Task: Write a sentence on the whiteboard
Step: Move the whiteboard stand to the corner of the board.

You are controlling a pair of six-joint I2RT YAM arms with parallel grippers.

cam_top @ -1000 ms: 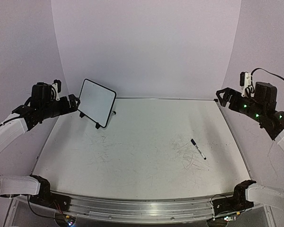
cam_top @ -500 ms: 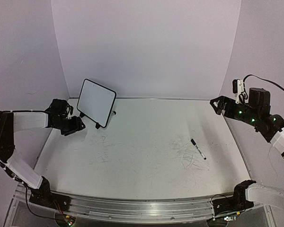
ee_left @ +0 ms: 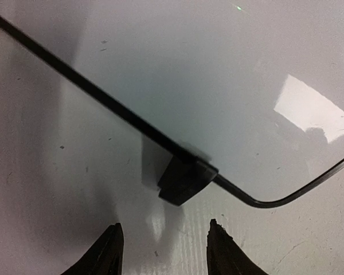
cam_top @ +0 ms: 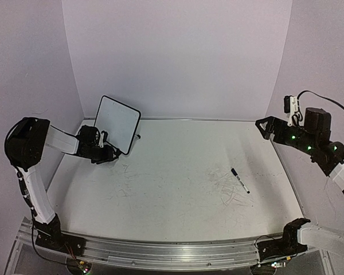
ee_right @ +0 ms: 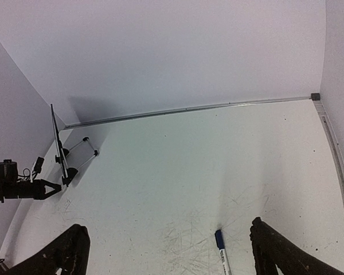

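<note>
Left wrist view: lowered to the black foot [ee_left: 183, 180] of the whiteboard [ee_left: 229, 74], left gripper [ee_left: 164, 226] narrowing but empty; right gripper [ee_right: 166, 223] splayed, marker [ee_right: 221, 243] untouched, writing not begun.

Whiteboard [cam_top: 117, 123] far left, marker [cam_top: 239, 180] right

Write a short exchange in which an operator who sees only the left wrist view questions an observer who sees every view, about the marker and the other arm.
Operator: I see only the whiteboard, its lower edge, one foot and my open left gripper. Where is the marker?
Observer: The marker lies flat on the table, right of centre, far from the whiteboard.
Operator: Is the right gripper on it?
Observer: No. The right gripper hangs open, raised near the table's right edge, holding nothing.
</note>
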